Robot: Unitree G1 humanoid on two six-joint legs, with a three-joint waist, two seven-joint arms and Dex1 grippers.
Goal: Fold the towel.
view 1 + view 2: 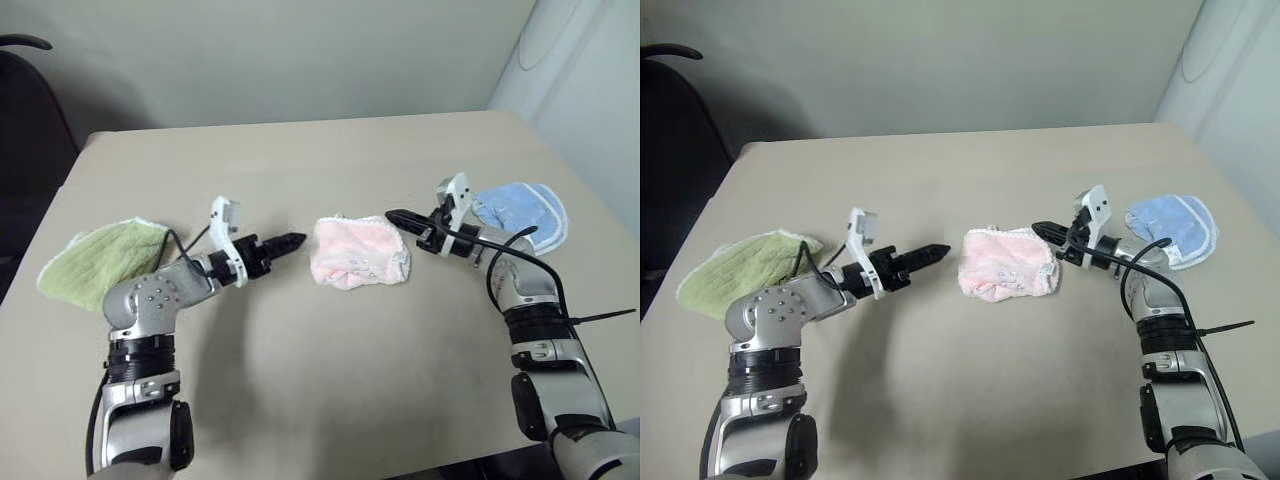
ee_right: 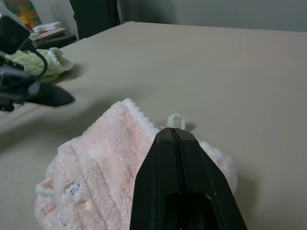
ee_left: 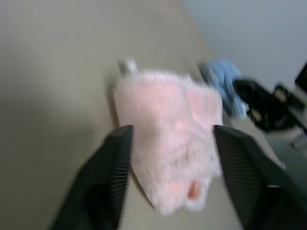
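- My left hand (image 3: 170, 158): fingers spread, holding nothing, just beside the pale pink terry towel (image 1: 358, 252).
- Right hand (image 1: 398, 217): pinched shut, empty.
- Towel lies bunched on the tabletop (image 1: 330, 170); I judge it roughly folded, needs tidying.

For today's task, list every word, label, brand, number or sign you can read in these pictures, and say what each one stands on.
None can be read.
The pink towel carries a small cartoon print, a picture with no legible lettering.
Its loop tag is blank as far as shows.
The colourful object far behind the table is too small to read.
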